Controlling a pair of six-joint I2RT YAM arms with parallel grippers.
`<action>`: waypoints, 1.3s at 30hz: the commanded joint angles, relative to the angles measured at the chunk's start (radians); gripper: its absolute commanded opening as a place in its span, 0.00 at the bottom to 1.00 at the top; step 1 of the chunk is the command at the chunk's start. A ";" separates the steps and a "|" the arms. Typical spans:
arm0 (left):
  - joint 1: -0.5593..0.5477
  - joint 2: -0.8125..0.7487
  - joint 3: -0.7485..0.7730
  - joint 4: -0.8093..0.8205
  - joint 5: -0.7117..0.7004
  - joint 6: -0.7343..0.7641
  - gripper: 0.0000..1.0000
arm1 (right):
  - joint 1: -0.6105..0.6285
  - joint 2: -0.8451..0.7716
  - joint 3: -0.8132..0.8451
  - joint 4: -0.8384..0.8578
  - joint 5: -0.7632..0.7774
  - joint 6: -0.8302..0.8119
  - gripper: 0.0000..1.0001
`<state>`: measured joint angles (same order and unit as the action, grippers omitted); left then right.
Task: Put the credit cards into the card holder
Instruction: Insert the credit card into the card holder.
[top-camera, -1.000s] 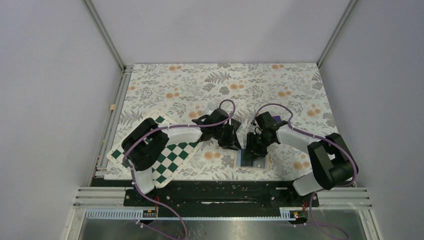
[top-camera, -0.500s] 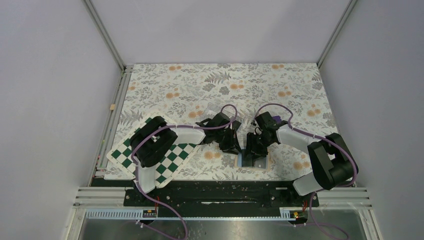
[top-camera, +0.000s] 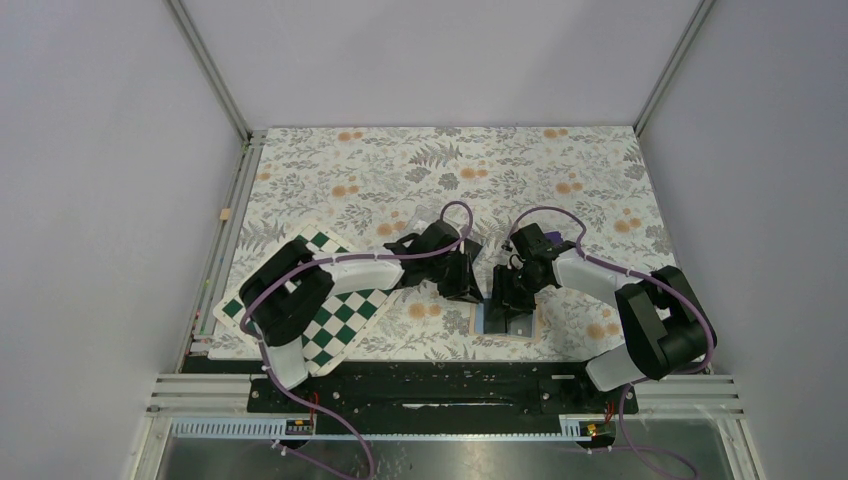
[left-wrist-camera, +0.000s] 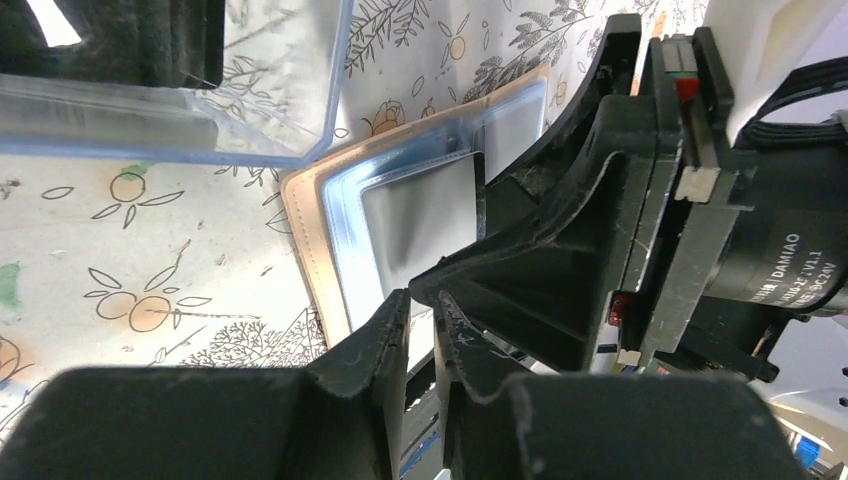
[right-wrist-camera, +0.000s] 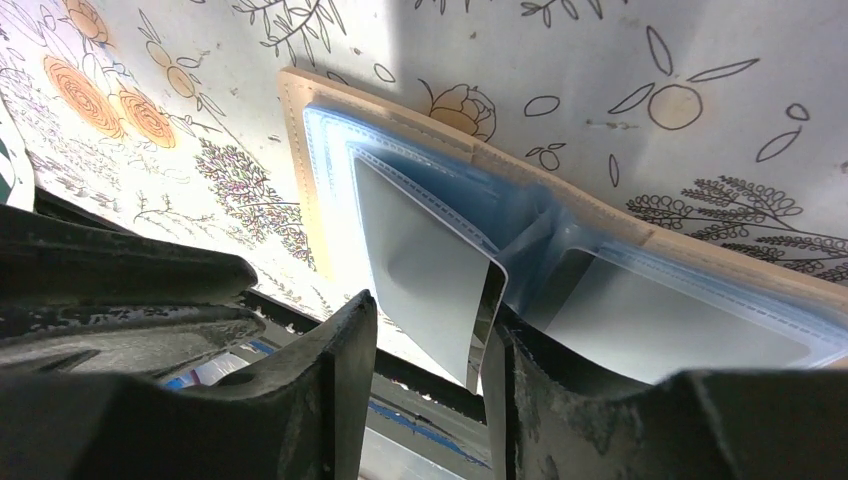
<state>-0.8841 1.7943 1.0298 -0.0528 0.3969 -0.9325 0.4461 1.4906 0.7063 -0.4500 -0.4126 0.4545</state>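
Between the fingers of the right gripper (right-wrist-camera: 430, 322) lies one of the credit cards (right-wrist-camera: 425, 250), a flat grey rectangle whose far end sits inside a light blue pocket of the card holder (right-wrist-camera: 292, 140) while its near corner points back toward the wrist. These jaws stand apart with the card in the gap. One long edge of the card runs right against the inner face of one finger, and the other finger looks just clear of it, so I cannot tell whether the card is truly clamped. The card holder lies open and flat on the floral cloth (top-camera: 450, 170), directly beyond and under the right fingertips, with its tan border showing around the blue lining. A second pocket on the far side of the fold looks greyish, but whether it holds a card is unclear. The left gripper (left-wrist-camera: 421, 320) is just beside the right one, its fingers drawn almost together with only a thin slit between them and nothing visible in that slit. Ahead of its tips is the same open holder, with the grey card in its pocket. A clear plastic box (left-wrist-camera: 200, 110) sits farther out and off to one side. Well behind the left jaws, under that arm, a green-and-white chequered board (top-camera: 340, 310) rests on the cloth.
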 joint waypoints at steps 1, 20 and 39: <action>-0.012 0.014 0.022 0.048 0.022 -0.012 0.15 | 0.006 0.003 0.025 -0.027 0.025 -0.022 0.48; -0.023 0.127 0.003 0.022 -0.056 -0.063 0.27 | 0.007 -0.032 0.012 -0.028 0.006 -0.010 0.58; -0.058 0.197 0.107 -0.100 -0.084 -0.015 0.25 | 0.007 -0.125 0.030 -0.100 0.014 -0.005 0.84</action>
<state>-0.9245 1.9450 1.1473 -0.1368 0.3264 -0.9684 0.4461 1.4029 0.7090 -0.4973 -0.4267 0.4519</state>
